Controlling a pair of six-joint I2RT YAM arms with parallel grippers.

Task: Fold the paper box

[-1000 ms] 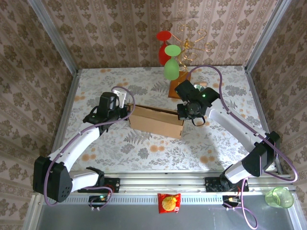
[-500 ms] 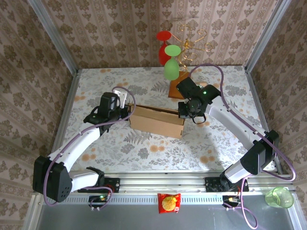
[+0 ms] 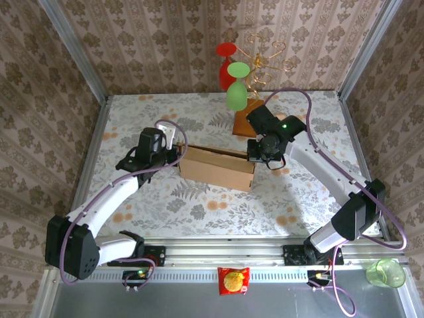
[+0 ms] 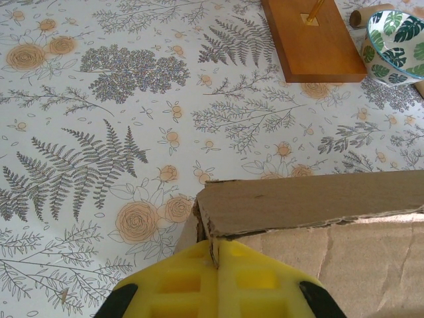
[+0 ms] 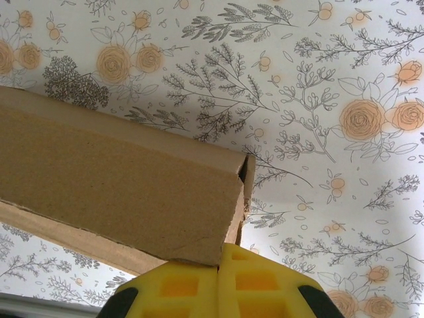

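The paper box (image 3: 217,167) is tan corrugated cardboard, standing as a shallow rectangular shape in the middle of the floral table. My left gripper (image 3: 179,154) is at its left end, yellow pads (image 4: 179,281) shut on the thin edge of the box's end wall (image 4: 311,199). My right gripper (image 3: 253,158) is at the box's right end, its yellow pads (image 5: 192,285) pressed together on the corner edge of the box wall (image 5: 119,185). The box's inside is partly visible in the left wrist view.
Behind the box stands a wire glass stand on an orange-brown square base (image 3: 244,122), with a red glass (image 3: 226,66) and a green glass (image 3: 237,86) hanging. A leaf-patterned cup (image 4: 396,40) sits beside the base. A green cup (image 3: 385,272) and a snack packet (image 3: 233,280) lie off the table front.
The right arm's wrist has turned slightly at the box's right end. The box and left arm have stayed in place.
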